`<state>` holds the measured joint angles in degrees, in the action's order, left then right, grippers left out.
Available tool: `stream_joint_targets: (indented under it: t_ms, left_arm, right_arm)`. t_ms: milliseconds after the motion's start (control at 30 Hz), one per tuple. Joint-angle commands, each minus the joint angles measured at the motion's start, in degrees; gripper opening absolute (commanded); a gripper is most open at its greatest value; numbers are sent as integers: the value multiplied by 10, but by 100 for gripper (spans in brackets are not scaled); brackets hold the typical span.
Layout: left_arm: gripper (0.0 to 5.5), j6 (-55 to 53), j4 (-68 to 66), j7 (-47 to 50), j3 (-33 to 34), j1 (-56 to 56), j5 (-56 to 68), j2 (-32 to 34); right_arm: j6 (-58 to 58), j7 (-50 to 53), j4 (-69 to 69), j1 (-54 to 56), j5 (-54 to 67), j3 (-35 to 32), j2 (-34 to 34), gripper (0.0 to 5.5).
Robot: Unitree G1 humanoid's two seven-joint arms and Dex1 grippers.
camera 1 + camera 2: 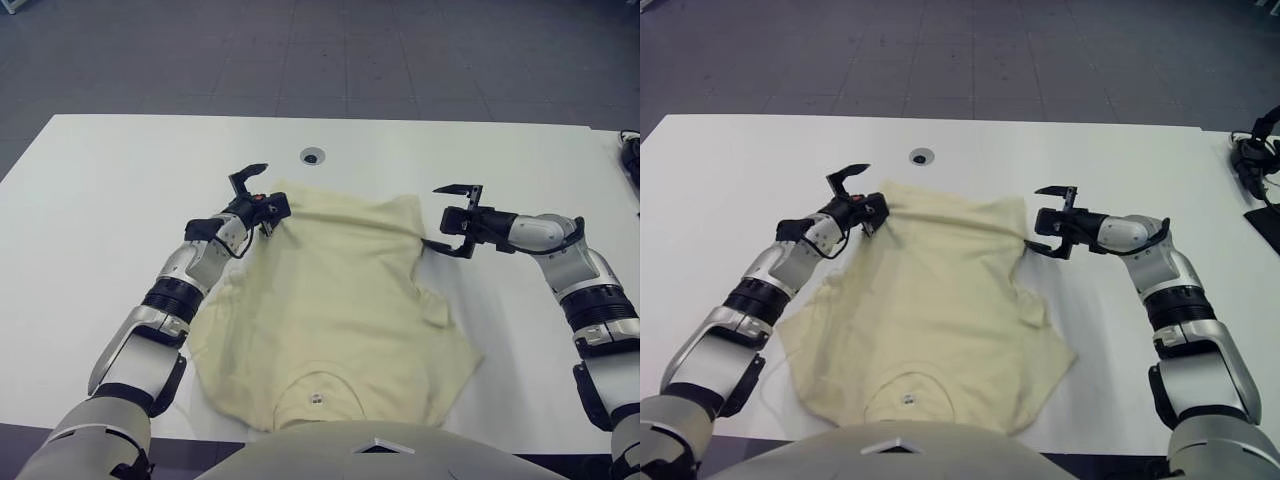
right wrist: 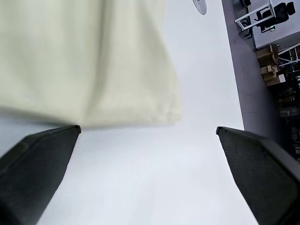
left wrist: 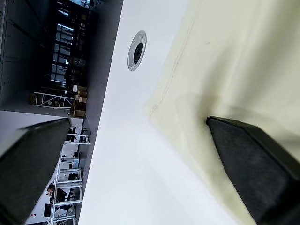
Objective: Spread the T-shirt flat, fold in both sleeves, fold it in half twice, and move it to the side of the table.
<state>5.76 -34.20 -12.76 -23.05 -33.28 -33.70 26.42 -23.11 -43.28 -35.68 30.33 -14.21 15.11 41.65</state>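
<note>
A pale yellow T-shirt (image 1: pixel 330 300) lies on the white table (image 1: pixel 100 180), collar toward the near edge and hem on the far side, with creases along its right side. My left gripper (image 1: pixel 255 200) is open at the shirt's far left corner. In the left wrist view (image 3: pixel 137 122) one finger (image 3: pixel 253 164) is over the cloth and the other over bare table. My right gripper (image 1: pixel 435 216) is open at the far right corner, and that corner (image 2: pixel 171 115) sits just beyond its fingertips (image 2: pixel 47 154) in the right wrist view.
A round cable hole (image 1: pixel 313 155) sits in the table just beyond the hem. Black equipment (image 1: pixel 1252 155) lies at the table's far right edge. Bare table stretches left and right of the shirt.
</note>
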Motion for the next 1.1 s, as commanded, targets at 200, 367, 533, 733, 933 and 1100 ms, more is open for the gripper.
stream_joint_targets:
  t_ms: [200, 367, 533, 733, 933, 1100]
  left_arm:
    - [538, 1, 12, -6, 1, 28, 13, -6]
    - [538, 27, 57, 38, 39, 28, 36, -5]
    - [538, 54, 151, 100, 116, 36, 73, -1]
    - [538, 14, 323, 61, 196, 112, 114, 32]
    - [538, -39, 517, 20, 265, 268, 146, 39]
    - [538, -92, 647, 20, 333, 388, 188, -1]
  right_arm:
    - [-24, 84, -72, 74, -21, -9, -48, 540]
    - [-42, 131, -88, 95, -18, -24, -74, 540]
    - [-47, 111, -89, 85, -26, -6, -81, 540]
    - [-31, 44, 31, 5, -5, 12, -84, 540]
    - [-47, 81, 24, -37, -89, 57, -70, 540]
    - [-60, 144, 7, -28, -130, 56, -50, 540]
